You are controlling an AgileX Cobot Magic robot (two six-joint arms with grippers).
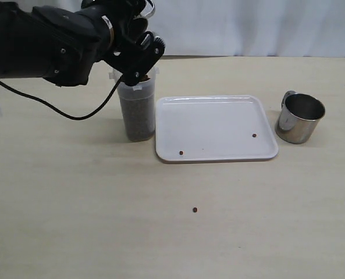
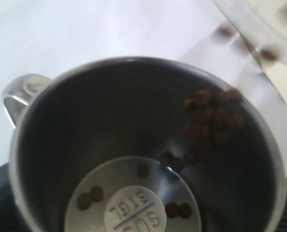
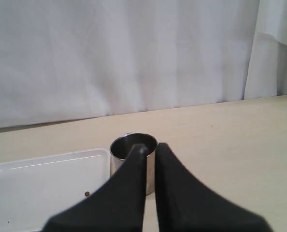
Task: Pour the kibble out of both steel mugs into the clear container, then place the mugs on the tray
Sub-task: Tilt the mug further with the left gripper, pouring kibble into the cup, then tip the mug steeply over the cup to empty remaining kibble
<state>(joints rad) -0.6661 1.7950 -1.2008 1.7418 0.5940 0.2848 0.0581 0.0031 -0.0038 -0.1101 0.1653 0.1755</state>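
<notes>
My left gripper [image 1: 114, 17] clasps a steel mug [image 2: 143, 145] tipped over the clear container [image 1: 137, 113] beside the tray [image 1: 219, 122], kibble [image 2: 211, 116] at its lip. My right gripper [image 3: 150, 150], closed and empty, faces the other mug [image 1: 300, 119] at the tray's opposite end.

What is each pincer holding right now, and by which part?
Left pincer holds a steel mug by its sides, handle free, tipped over the container; the exact contact is hidden. Right pincer is shut on nothing.
</notes>
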